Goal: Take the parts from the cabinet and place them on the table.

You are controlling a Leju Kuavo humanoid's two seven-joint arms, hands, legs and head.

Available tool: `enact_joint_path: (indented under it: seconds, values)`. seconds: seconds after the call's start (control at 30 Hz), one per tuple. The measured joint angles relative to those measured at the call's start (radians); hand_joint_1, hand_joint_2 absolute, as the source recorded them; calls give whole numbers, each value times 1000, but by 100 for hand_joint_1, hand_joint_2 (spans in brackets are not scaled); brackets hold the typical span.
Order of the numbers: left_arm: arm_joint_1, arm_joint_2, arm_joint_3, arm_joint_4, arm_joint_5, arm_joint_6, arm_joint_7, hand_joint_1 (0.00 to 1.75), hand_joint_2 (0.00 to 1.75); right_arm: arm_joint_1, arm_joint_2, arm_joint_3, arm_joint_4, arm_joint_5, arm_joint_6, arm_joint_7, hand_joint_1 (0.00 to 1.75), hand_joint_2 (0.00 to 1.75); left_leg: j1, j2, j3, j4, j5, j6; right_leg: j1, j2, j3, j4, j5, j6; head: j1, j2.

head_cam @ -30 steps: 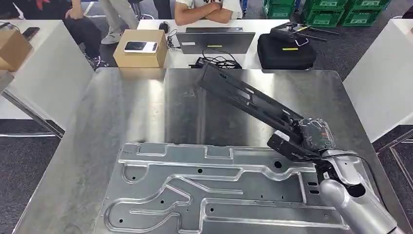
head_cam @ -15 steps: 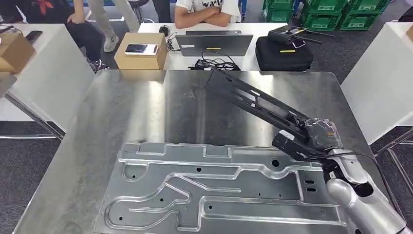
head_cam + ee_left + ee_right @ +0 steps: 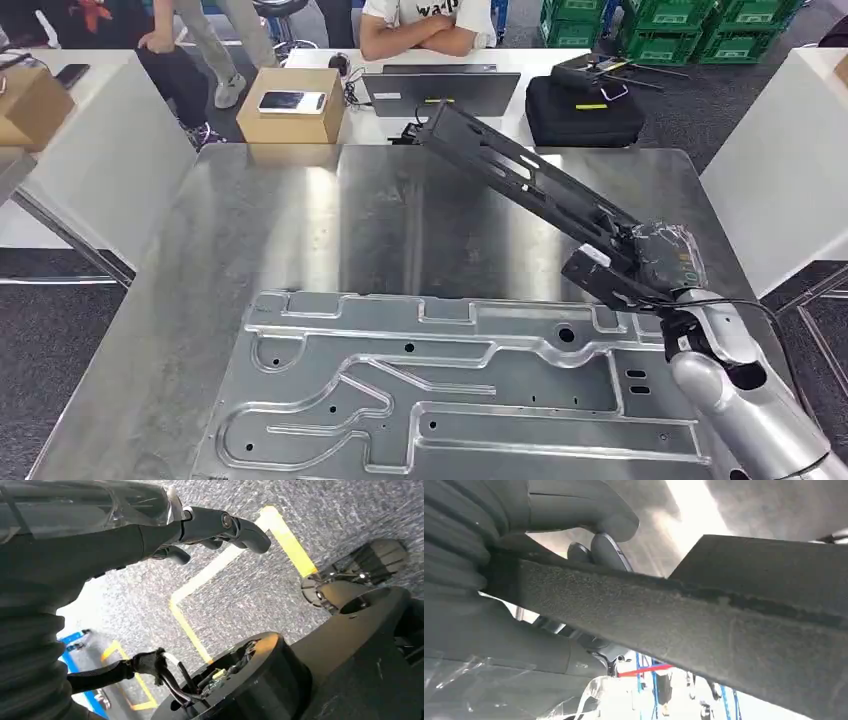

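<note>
Right hand [image 3: 655, 265] grips the long black bracket [image 3: 520, 178] at its near-right end; long axis runs far-left, raised over the steel table [image 3: 250, 220]. Left hand [image 3: 210, 530] hangs empty, fingers loosely apart.

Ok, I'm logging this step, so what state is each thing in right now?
black part: held at one end by the right hand, far end raised over the table's back edge.
right hand: grips the black part.
left hand: holds nothing, fingers apart, above the floor.
silver plate: flat on the metal table.
laptop: lid open.
</note>
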Motion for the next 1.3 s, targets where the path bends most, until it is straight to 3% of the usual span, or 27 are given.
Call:
enact_joint_path:
  seconds: [0.23,0.53,0.77,0.97,1.3]
  values:
    - [-4,8,0,0,16,9,-27,0,175,-9,21,5,8,57,-21,-35,175,175,0,0,2,0,0,0,0,0,2,0,0,0,0,0]
    - [-11,15,24,0,107,46,-140,0,175,-25,23,45,-39,98,106,-28,175,175,0,0,5,0,0,0,-1,0,4,0,0,0,0,0]
    - [15,-2,55,0,148,61,-159,0,175,-25,-14,63,-58,97,169,-11,175,175,0,0,8,0,-1,0,-2,1,7,-1,0,0,0,0]
    - [29,-2,74,0,150,74,-164,0,175,-24,-39,73,-68,99,180,-3,175,175,-1,0,9,0,-1,0,-1,1,8,-1,0,0,0,0]
    - [34,-2,118,0,232,34,-268,0,175,42,-103,59,-91,121,169,29,175,175,-1,0,10,0,-1,0,-1,1,9,-1,0,0,0,0]
